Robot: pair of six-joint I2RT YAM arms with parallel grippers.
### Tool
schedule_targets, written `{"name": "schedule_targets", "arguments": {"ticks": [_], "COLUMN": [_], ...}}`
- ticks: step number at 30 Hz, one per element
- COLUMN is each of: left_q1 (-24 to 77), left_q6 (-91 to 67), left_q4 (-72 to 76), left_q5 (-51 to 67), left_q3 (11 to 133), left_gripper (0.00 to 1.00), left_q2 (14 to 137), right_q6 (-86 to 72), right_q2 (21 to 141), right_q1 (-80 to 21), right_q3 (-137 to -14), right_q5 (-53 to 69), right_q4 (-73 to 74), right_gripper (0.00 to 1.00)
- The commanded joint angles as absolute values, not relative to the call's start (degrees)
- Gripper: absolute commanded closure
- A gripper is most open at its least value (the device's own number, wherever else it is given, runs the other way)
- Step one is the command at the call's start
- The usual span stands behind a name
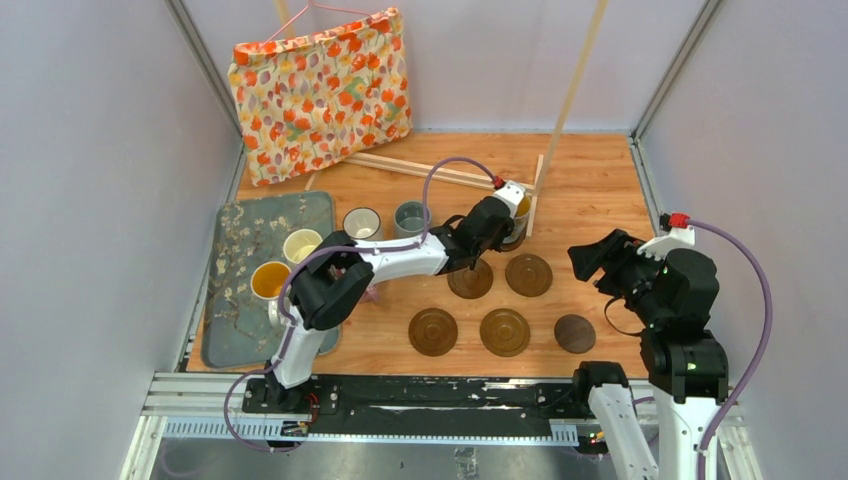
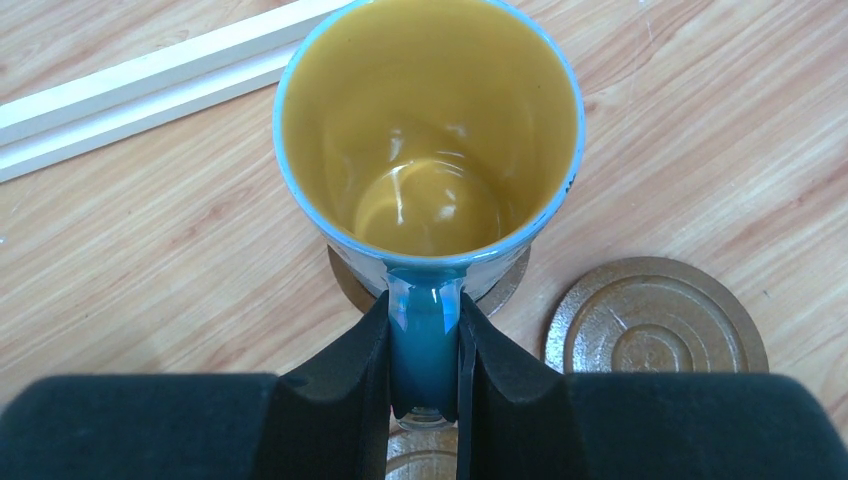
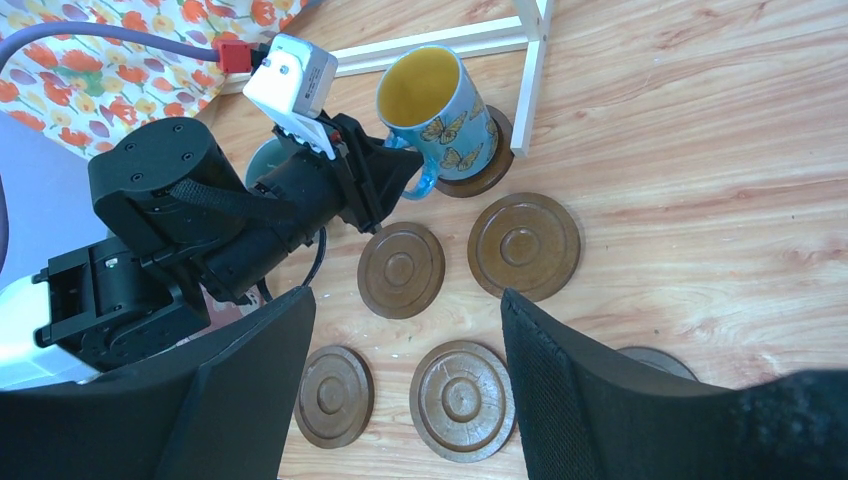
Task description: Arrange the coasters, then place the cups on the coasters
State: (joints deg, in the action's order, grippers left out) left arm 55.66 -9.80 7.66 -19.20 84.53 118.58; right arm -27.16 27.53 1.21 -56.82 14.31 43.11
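Coasters point(image 1: 505, 331): five dark-brown ringed discs lie bare on the wooden desk point(image 1: 590, 190). Three form a near row, two a row behind it, each apart from its neighbours. The rightmost one in the near row looks darker and plainer in the top view.

Sixth coaster point(image 3: 492, 168): farthest from the arm bases, beside a pale wooden strip point(image 1: 440, 172), with the blue mug point(image 3: 435, 110) over it. The coaster's edge shows on both sides under the mug. Whether the mug's base rests on it cannot be told.

Blue mug: yellow inside, butterfly pattern outside, mouth up, handle turned toward the left arm.

Left gripper point(image 2: 425, 330): clenched on the mug's blue handle, a black finger point(image 2: 345, 365) pressed to each side of it.

Right gripper point(image 3: 405, 300): released, jaws spread wide and holding nothing. It hangs above the right end of the coaster field, well apart from the mug.

Other cups: at least five stand at the left, on the grey floral mat point(image 1: 240, 330) or on the desk beside it.
- Orange-inside mug point(image 1: 270, 282)
- Cream mug point(image 1: 302, 245)
- Dark-rimmed white mug point(image 1: 361, 223)
- Grey-blue mug point(image 1: 411, 217)
- Pink mug, partly hidden by the left arm

Back wall: an orange-flowered fabric bag point(image 1: 320, 90) hangs from a hanger.
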Motion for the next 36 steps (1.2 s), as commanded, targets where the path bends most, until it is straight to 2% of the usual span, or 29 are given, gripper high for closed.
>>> {"name": "schedule_targets", "arguments": {"ticks": [1, 22, 26, 29, 33, 36], "left_q1": [54.78, 54.14, 54.14, 54.14, 54.14, 54.14], "left_q6": [-9.74, -12.43, -12.56, -12.74, -12.28, -11.58], "left_q4": [15.40, 16.80, 16.79, 17.37, 17.58, 17.55], "left_q5": [-19.26, -17.78, -18.33, -18.63, -18.65, -17.89], "left_q3": [87.87, 84.94, 83.63, 82.59, 82.30, 82.21], "left_gripper": [1.00, 1.00, 0.90, 0.73, 0.63, 0.49], "left_q2": [118.20, 118.63, 118.11, 117.34, 116.71, 115.44], "right_q6": [-26.24, -25.89, -25.88, -25.86, -25.84, -25.66], "right_q2": [27.51, 27.42, 27.47, 27.44, 27.42, 27.42], "right_q1": [0.31, 0.29, 0.28, 0.35, 0.33, 0.34], "right_q3": [-58.20, -57.24, -57.11, -57.04, -56.96, -57.11], "right_q5": [13.80, 13.20, 13.18, 13.11, 13.01, 13.18], "right_q4": [44.08, 44.03, 43.87, 43.86, 43.87, 43.86], "right_gripper": [0.27, 0.27, 0.27, 0.27, 0.27, 0.25]}}
